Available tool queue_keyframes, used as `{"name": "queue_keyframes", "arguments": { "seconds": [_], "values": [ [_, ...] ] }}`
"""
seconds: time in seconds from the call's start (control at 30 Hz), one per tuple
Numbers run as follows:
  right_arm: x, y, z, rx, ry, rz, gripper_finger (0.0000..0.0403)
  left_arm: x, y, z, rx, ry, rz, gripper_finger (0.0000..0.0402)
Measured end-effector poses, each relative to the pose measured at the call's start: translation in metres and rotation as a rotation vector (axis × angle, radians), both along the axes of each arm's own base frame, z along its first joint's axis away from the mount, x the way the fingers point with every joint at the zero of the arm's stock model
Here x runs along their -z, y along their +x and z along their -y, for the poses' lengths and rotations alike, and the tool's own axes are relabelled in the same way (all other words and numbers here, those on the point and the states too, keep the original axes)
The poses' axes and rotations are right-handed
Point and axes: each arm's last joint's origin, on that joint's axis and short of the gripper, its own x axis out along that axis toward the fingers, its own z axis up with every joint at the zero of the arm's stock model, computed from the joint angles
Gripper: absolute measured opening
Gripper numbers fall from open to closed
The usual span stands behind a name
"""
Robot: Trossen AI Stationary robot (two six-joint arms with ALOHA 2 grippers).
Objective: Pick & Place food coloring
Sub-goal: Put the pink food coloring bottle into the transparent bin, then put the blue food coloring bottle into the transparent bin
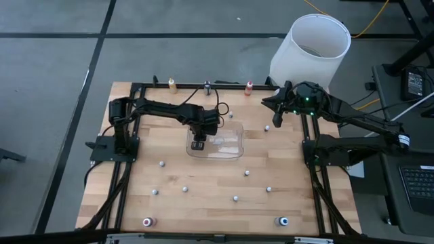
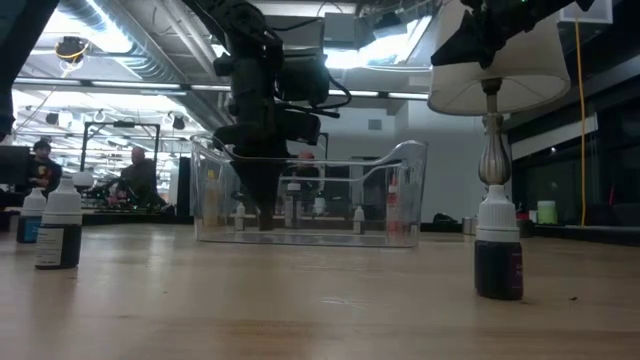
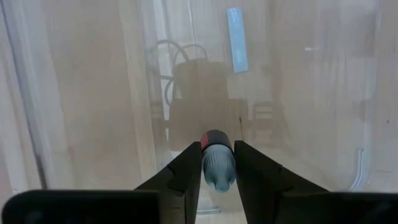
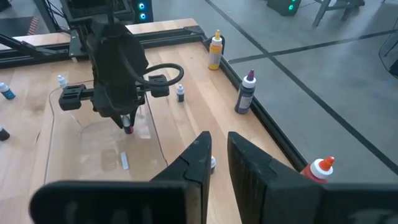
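Left gripper (image 1: 198,143): closed on a small food coloring bottle (image 3: 217,163), which is pinched between the two fingers with its pale cap toward the wrist camera and a red band behind the cap.
Held bottle's place: inside the clear plastic bin (image 1: 232,144), at its left side, with the fingers pointed down into it.
Bin: set at the middle of the wooden table (image 1: 203,196).
Right gripper (image 1: 277,116): held above the table's far right part, fingers nearly together with a slim gap, nothing between them.
Other bottles: a yellow-orange bottle (image 1: 172,85), a dark purple bottle (image 1: 207,87) and a red bottle (image 1: 249,87) are stood along the far rail; a pink bottle (image 1: 148,221) and a blue bottle (image 1: 283,221) are at the near edge.
Scattered over the table: small food coloring bottles with whitish caps (image 1: 235,198).
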Motion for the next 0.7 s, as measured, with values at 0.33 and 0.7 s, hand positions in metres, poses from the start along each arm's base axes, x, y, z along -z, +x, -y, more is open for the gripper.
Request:
{"name": "queue_keyframes", "arguments": {
  "seconds": [0.33,0.7],
  "values": [
    [0.0,0.0,0.0,-0.001,-0.002,-0.001,0.0058,0.0,0.0,0.0,-0.007,-0.002,-0.001,0.0114],
    [0.0,0.0,0.0,-0.003,-0.005,-0.002,0.0058,-0.056,0.005,0.001,-0.02,-0.017,-0.042,0.0136]
  ]
}}
